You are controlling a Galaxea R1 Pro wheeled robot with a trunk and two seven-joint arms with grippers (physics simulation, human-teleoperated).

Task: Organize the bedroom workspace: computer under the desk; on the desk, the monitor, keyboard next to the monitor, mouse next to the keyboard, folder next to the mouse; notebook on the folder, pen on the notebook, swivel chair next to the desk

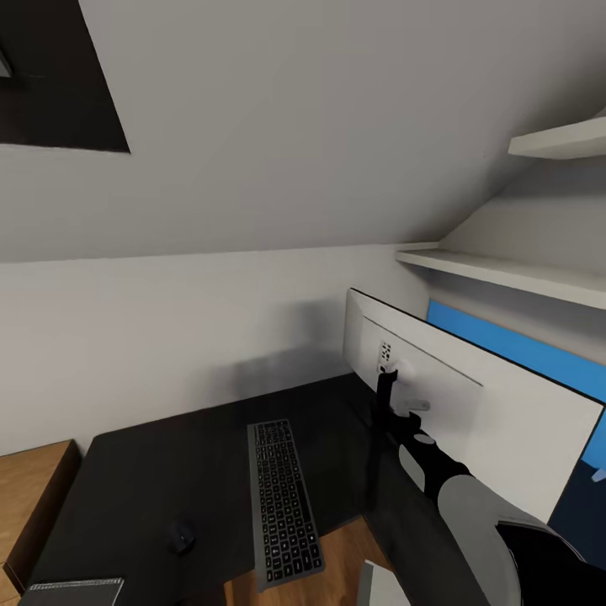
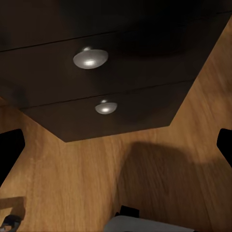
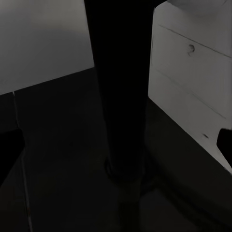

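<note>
A black desk (image 1: 168,480) carries a grey keyboard (image 1: 282,505) lying lengthwise at its middle, with a small dark mouse (image 1: 180,536) to the keyboard's left. The monitor (image 1: 471,421) stands at the desk's right, showing its white back. My right gripper (image 1: 387,376) reaches up against that back, near the port panel. In the right wrist view a dark upright post (image 3: 118,96) stands between the wide-apart fingers (image 3: 9,145), so the gripper is open. A flat grey notebook-like item (image 1: 76,592) lies at the desk's near left corner. My left gripper (image 2: 116,145) is open, low over the wooden floor.
Two white shelves (image 1: 505,273) jut from the right wall under a sloping ceiling. A blue surface (image 1: 513,345) shows beyond the monitor. Dark drawers with silver knobs (image 2: 90,58) face the left wrist camera. A wooden cabinet (image 1: 34,488) stands left of the desk.
</note>
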